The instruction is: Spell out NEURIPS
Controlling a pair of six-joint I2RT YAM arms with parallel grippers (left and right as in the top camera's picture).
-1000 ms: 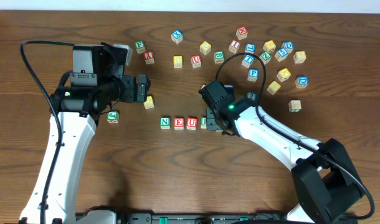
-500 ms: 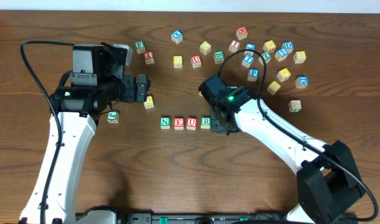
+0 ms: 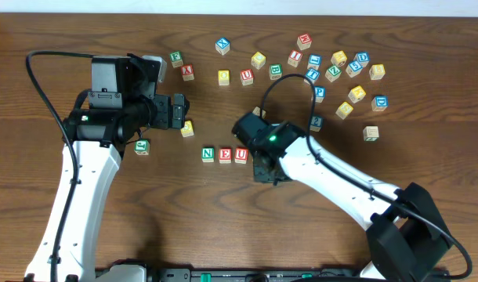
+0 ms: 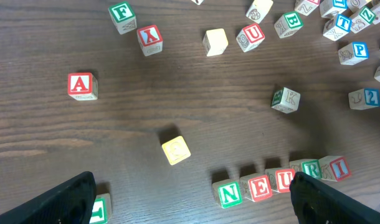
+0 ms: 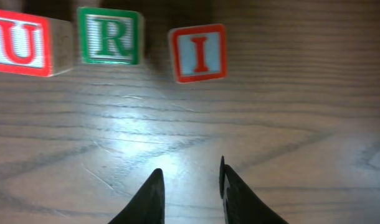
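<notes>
Though half hidden overhead, row [image 4: 281,180]: reads NEURI.
Left end effector [image 4: 191,186]: wide, empty.
Right end effector [image 5: 190,169]: barely parted, empty.

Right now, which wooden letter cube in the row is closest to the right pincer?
The red-lettered I wooden cube, last in the row beside the green R cube; it sits straight ahead of the right pincer, slightly askew.
</notes>
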